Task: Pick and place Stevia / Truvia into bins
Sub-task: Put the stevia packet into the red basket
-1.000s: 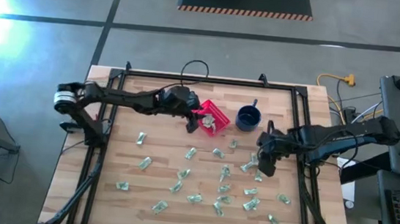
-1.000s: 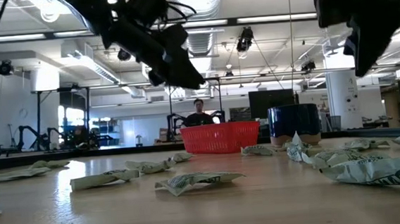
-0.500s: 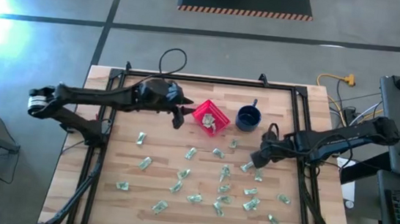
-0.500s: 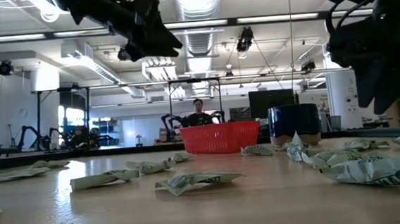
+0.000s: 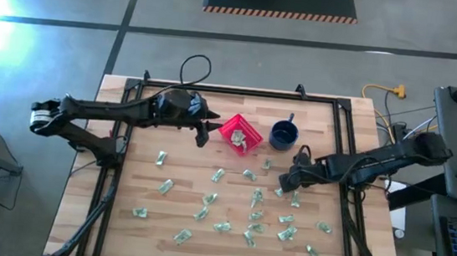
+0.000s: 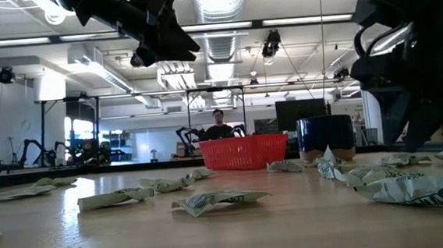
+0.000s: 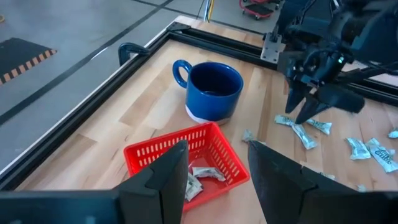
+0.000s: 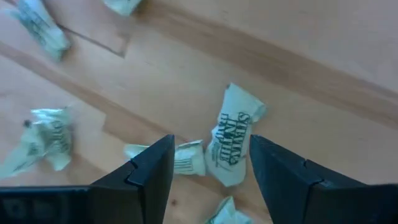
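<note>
Pale green and white Stevia sachets [image 5: 257, 196] lie scattered flat on the wooden table. A few more [image 7: 198, 177] lie inside the red bin [image 5: 232, 128], far centre. My left gripper [image 5: 203, 134] hovers open just left of the bin, high above the table, with nothing between its fingers. My right gripper [image 5: 284, 184] is open, points steeply down and sits low over a printed sachet [image 8: 231, 140]. Its fingers stand on either side of that sachet and of a smaller one [image 8: 181, 158]. In the low view the fingertips [image 6: 390, 132] hang just above the tabletop.
A dark blue mug [image 5: 283, 134] stands right of the bin, close to my right arm. A black metal frame [image 5: 240, 90] borders the table. A person sits in the room beyond the far edge [image 6: 220, 126]. Bare wood lies along the left side.
My left gripper has drawn back from over the bin toward the table's left edge and risen, then kept still. My right gripper has sunk toward the sachets right of centre and rolled about its own axis, now pointing steeply down over them.
</note>
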### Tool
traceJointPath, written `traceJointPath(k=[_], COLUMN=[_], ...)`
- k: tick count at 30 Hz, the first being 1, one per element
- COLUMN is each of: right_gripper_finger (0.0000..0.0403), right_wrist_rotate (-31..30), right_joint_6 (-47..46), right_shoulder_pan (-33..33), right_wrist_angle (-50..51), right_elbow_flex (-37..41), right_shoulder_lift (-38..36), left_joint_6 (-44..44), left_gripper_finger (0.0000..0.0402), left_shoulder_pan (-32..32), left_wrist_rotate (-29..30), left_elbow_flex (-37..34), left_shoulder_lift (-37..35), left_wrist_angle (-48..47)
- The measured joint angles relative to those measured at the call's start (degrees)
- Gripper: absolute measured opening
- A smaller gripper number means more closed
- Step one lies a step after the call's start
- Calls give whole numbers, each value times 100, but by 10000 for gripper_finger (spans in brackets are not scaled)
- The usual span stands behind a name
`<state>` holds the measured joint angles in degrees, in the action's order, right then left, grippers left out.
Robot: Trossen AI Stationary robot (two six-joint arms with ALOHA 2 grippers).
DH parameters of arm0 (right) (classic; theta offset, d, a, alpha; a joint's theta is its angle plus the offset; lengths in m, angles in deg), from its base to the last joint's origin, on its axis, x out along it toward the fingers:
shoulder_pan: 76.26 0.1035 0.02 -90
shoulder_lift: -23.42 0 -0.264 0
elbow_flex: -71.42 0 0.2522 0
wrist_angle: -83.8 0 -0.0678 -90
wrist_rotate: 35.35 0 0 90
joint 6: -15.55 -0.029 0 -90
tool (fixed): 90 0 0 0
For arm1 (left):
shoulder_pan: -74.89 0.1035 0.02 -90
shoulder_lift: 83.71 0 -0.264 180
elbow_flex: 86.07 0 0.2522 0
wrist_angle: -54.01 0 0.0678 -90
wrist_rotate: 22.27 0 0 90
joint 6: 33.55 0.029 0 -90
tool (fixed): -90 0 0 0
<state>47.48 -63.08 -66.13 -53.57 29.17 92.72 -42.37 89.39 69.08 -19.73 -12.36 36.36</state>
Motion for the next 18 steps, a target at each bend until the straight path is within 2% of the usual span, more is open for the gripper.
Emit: traceJointPath(k=[11,15,18], right_gripper_finger=[200,174,139], right_wrist_rotate=[-54,-51,-49], right_joint_6=[82,276,401], right_shoulder_pan=[15,15,13], right_wrist_angle=[199,364,435], right_elbow_flex=[-314,-408,-404], right_shoulder_lift=[956,1016,947], left_joint_6=[-141,-144,-144], left_gripper_finger=[151,151,151], left_shoulder_pan=[-4,-4,-4], left_wrist_rotate=[-17,-17,-15], left_elbow_flex=[-54,-55,-55], left_shoulder_lift=[0,0,0], left_wrist_angle=[-21,-19,-16])
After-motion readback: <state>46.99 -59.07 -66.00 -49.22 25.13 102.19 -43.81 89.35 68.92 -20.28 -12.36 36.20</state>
